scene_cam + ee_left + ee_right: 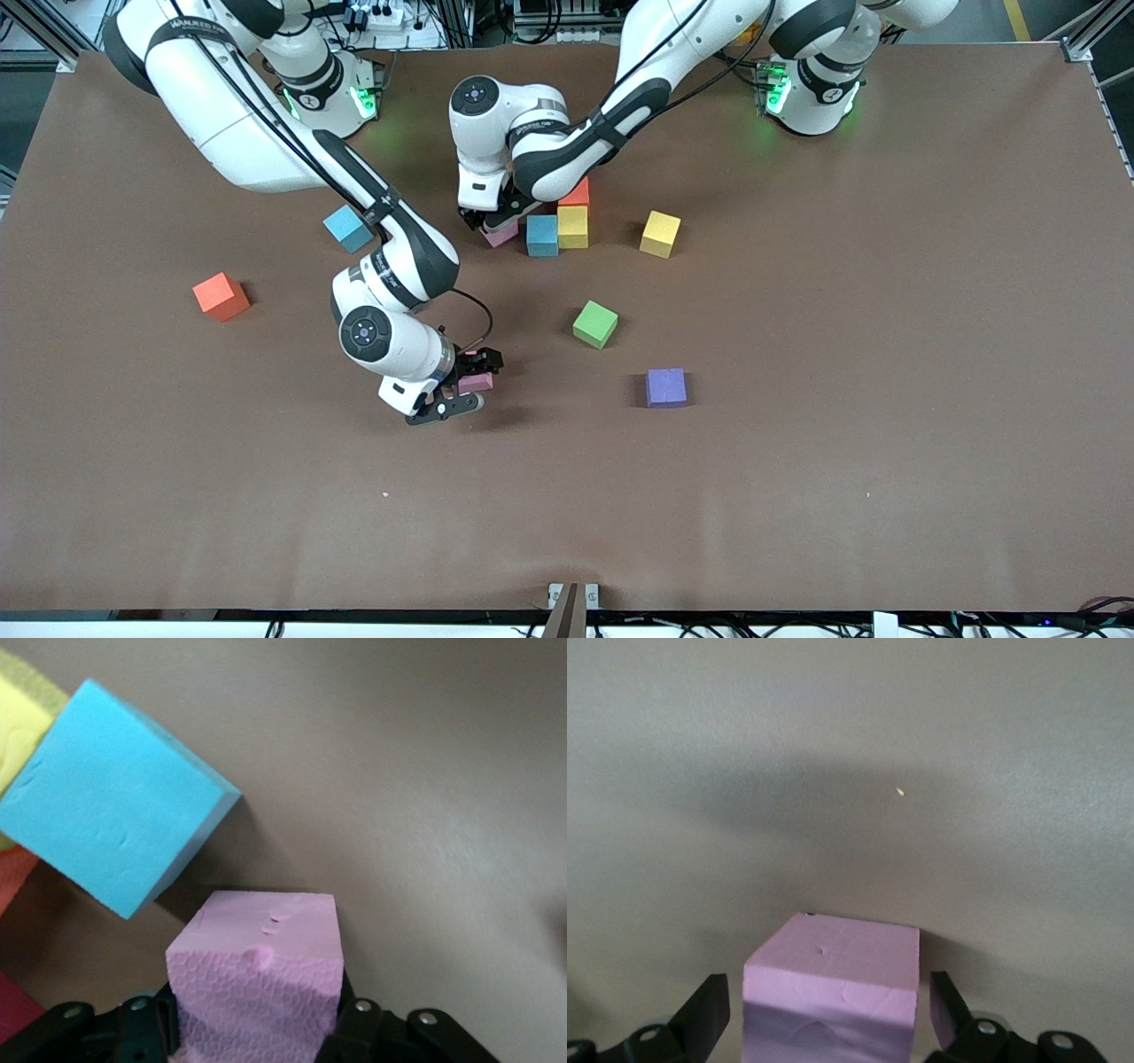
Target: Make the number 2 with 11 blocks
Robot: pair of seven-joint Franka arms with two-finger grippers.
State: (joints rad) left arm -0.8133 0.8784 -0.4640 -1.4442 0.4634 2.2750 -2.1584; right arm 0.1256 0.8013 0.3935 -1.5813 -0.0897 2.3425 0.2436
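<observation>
We are gripping a pink block [257, 992] in the left pincer [496, 226], just beside the blue block [111, 828]. The right pincer [461, 385] is standing wide around another pink block [833, 992]. Light, soft foam: we are pinching flat opposite faces.

Brown table [797, 496], metal bracket [572, 595] at its near edge, power strip [376, 18]

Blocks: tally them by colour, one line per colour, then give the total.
Pink blocks: 2
Light blue blocks: 2
Yellow blocks: 2
Orange blocks: 2
Green block: 1
Purple block: 1
Total: 10 in the front view; the left arm may hide more.
</observation>
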